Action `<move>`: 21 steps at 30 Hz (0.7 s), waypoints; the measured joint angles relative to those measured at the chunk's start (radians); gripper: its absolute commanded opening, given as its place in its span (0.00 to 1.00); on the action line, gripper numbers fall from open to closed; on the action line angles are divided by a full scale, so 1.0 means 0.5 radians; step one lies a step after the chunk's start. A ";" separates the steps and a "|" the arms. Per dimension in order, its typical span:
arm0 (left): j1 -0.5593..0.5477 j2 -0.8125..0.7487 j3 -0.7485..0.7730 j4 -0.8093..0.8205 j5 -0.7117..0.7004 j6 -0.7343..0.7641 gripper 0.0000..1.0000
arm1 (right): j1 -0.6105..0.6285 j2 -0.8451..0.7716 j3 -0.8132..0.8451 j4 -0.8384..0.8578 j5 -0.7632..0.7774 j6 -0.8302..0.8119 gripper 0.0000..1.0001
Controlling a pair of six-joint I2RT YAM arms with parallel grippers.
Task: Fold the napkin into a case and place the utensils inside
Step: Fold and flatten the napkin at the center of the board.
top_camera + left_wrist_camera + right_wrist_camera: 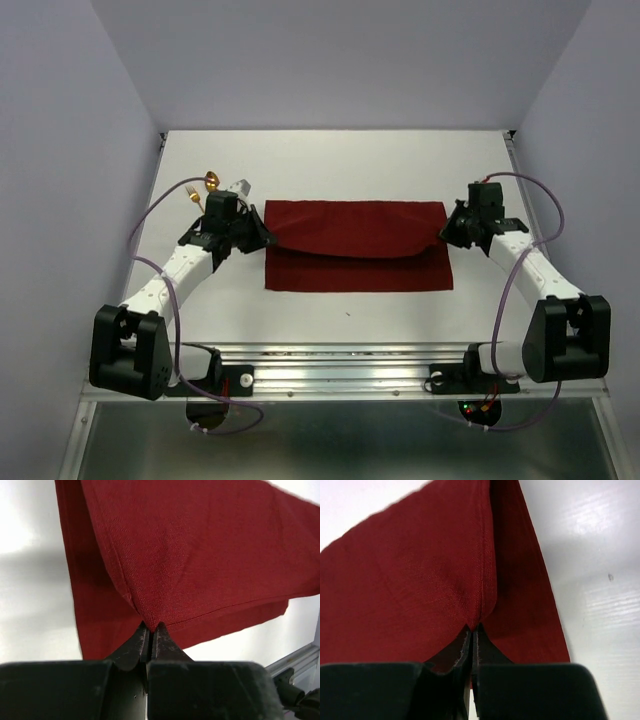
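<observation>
The left claw (pixel 151 630) is pinched tight on one corner of the dark red, plain woven cloth napkin (pixel 355 245). Its two black fingertips are pressed together with only the hemmed cloth between them. The right claw (pixel 472 630) is clamped the same way on the opposite corner.

Each wrist view shows a raised layer of cloth fanning away from the tips, over a second layer lying flat on the white table (pixel 330 160) beneath. The hem stitching is clear in these views but too fine to see from overhead.

Only the overhead view shows both claws at once. The napkin stretches between them, its lifted edge sagging in a shallow curve over the flat strip on the near side. That view alone also shows the small shiny gold spoon (pixel 211 181) and the thin gold fork (pixel 192 196). They lie close together on the table, beyond the left claw on its outer side, apart from the cloth.
</observation>
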 measured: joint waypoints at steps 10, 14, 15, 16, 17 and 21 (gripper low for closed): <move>-0.024 0.002 -0.163 0.017 0.034 -0.020 0.00 | 0.000 -0.090 -0.310 -0.058 -0.014 0.031 0.01; -0.050 0.025 -0.163 0.029 0.011 -0.021 0.00 | 0.000 -0.109 -0.317 -0.061 0.001 0.031 0.01; -0.066 0.025 -0.163 0.028 -0.005 -0.022 0.00 | 0.000 -0.114 -0.317 -0.061 0.003 0.031 0.01; -0.084 0.023 -0.161 0.022 -0.017 -0.023 0.00 | 0.000 -0.120 -0.317 -0.063 0.006 0.030 0.01; -0.108 0.018 -0.155 0.007 -0.034 -0.027 0.00 | 0.000 -0.124 -0.317 -0.069 0.014 0.028 0.01; -0.169 -0.032 -0.092 -0.084 -0.065 -0.040 0.00 | 0.000 -0.137 -0.282 -0.113 0.085 0.015 0.01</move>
